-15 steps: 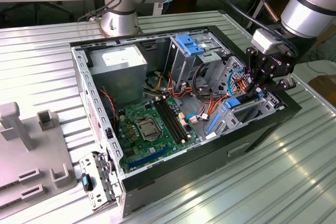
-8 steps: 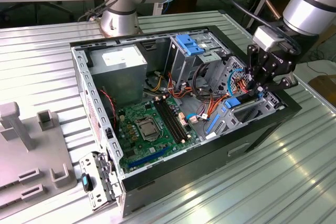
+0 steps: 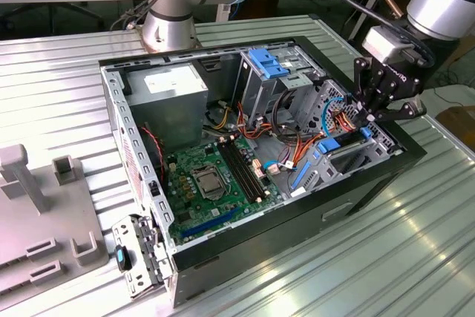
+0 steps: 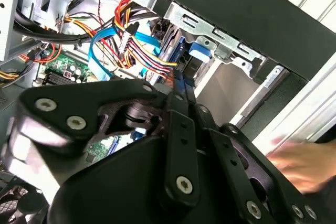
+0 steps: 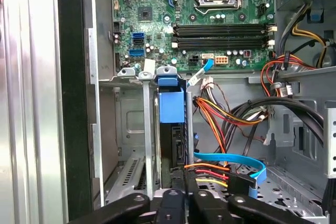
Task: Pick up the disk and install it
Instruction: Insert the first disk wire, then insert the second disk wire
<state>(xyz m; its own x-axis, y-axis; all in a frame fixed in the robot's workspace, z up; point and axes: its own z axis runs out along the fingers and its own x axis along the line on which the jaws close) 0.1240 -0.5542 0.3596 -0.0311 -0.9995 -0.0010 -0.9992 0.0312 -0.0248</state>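
The gripper (image 3: 369, 118) hangs at the right of the exterior view, over the open PC case's (image 3: 356, 183) right end, its black fingers (image 3: 361, 83) pointing down into the drive bay. In the first wrist view the fingers (image 5: 176, 200) meet at the bottom centre, closed on the edge of the disk (image 5: 171, 121), which stands on edge in the grey cage slot (image 5: 137, 145) with its blue carrier showing at the frame's middle. The motherboard (image 5: 210, 19) fills the top of that view; coloured cables (image 5: 220, 124) run right of the disk. In the exterior view the disk (image 3: 349, 141) shows as a blue strip below the gripper. A blurred hand (image 4: 302, 163) appears at the right edge of the second wrist view.
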